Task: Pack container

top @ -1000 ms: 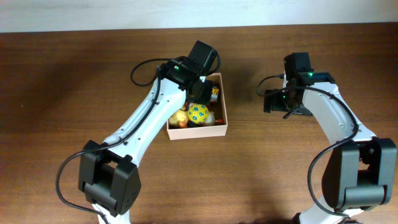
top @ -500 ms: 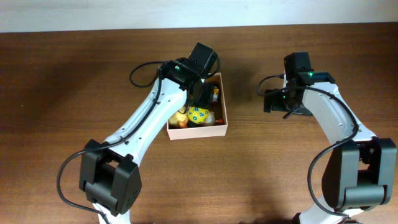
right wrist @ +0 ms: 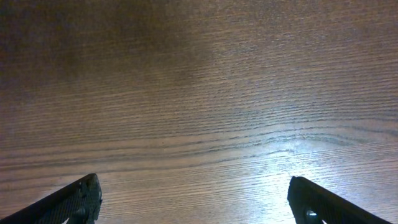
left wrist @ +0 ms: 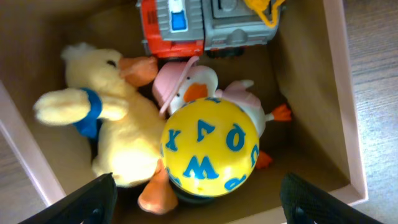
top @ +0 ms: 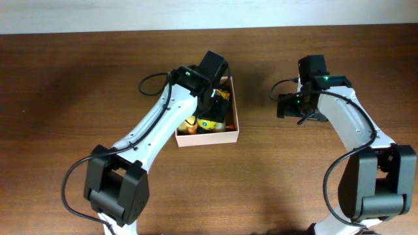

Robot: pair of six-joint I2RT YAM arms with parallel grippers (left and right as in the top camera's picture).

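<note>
Our left pincer (left wrist: 202, 198) hangs spread wide with nothing between its fingers, right above the container (top: 208, 138) that sits mid-counter (top: 78, 98). From this we judge the yellow lettered ball (left wrist: 210, 149), resting against the plush duck (left wrist: 112, 124) inside, to be packed and free. Our right pincer (right wrist: 193, 199), fingers also apart, hovers over bare wood well to the side, likely to keep clear.

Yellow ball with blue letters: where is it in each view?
Overhead: yellow ball with blue letters, picture centre.
Left wrist: bottom centre.
Right wrist: not in it.
Shared landmark: pale pink-walled cardboard box around it, in the overhead and left wrist views.
</note>
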